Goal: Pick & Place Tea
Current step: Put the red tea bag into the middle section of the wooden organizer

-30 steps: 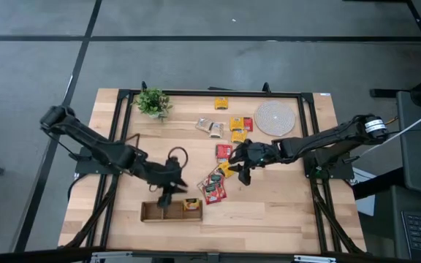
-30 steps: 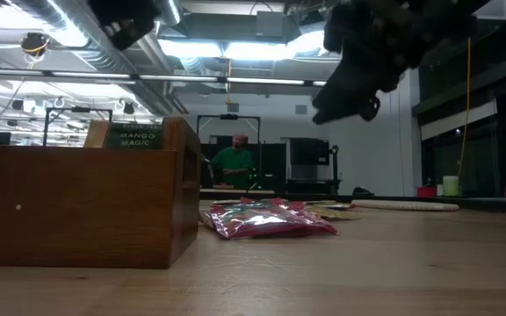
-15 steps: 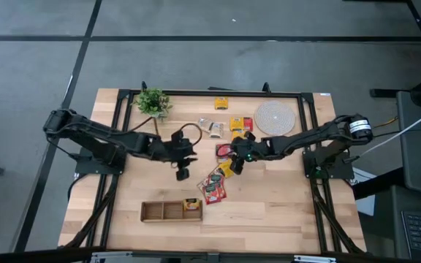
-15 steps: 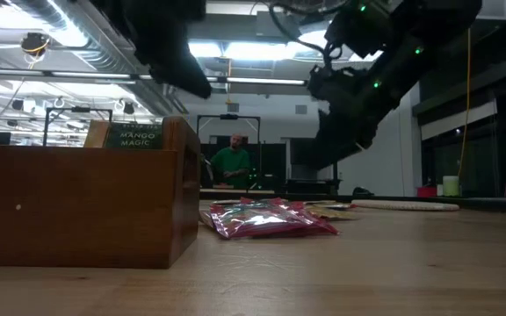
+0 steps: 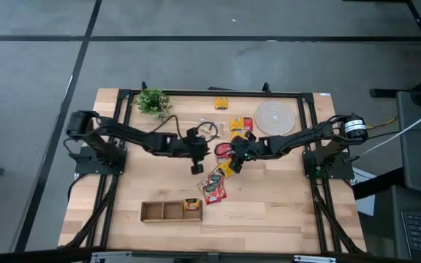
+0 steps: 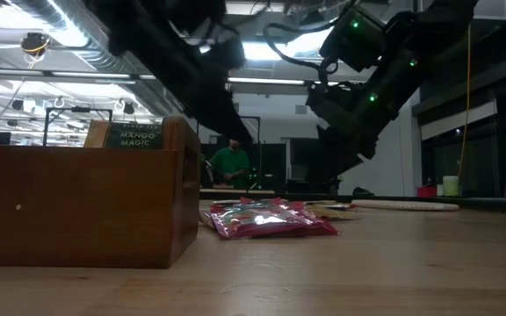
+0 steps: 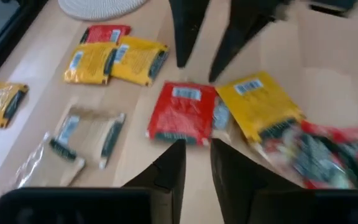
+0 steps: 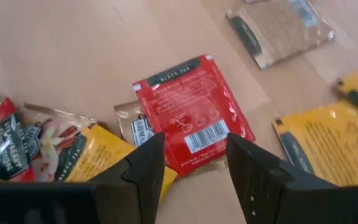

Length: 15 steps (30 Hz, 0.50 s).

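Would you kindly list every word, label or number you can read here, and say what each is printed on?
"MANGO MAGIC": dark green label standing in the brown wooden tray.
"BLACK TEA": black strip on the red square paper sachet.
The barcode digits and the other sachets' print are too blurred to read.

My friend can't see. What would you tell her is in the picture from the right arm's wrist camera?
The right gripper hangs open just above a red tea sachet lying flat on the wooden table. Yellow sachets and a pale one lie around it.
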### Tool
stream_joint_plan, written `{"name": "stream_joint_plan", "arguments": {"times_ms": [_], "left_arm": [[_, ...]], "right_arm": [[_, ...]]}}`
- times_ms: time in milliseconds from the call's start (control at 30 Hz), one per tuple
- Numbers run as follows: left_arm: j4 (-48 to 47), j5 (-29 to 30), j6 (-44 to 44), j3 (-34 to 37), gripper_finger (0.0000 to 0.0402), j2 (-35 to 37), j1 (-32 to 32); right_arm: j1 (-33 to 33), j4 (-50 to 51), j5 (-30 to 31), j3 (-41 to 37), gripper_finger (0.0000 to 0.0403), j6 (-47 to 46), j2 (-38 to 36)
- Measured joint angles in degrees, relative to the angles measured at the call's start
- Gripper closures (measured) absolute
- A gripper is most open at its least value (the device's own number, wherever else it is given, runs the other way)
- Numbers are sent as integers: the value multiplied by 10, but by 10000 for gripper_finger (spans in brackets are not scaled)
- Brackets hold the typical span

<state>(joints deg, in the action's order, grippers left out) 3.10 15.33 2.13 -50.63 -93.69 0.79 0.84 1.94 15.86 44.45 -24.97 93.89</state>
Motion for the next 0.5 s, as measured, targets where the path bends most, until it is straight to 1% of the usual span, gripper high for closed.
{"name": "stream_joint_plan", "arguments": {"times_ms": [167, 267, 333, 400, 500], "left_arm": [[85, 0, -17, 0, 374, -63, -21], [109, 0, -29, 0, 396, -91, -32], [120, -2, -29, 0, 398, -105, -37], [123, -21, -30, 0, 398, -117, -42], [153, -76, -32, 0, 400, -135, -48]], "right_arm": [[0, 35, -5, 0, 231, -46, 0], [0, 60, -9, 0, 231, -66, 0], [0, 72, -9, 0, 231, -79, 0], [0, 80, -9, 0, 231, -89, 0], [0, 80, -9, 0, 231, -93, 0]]}}
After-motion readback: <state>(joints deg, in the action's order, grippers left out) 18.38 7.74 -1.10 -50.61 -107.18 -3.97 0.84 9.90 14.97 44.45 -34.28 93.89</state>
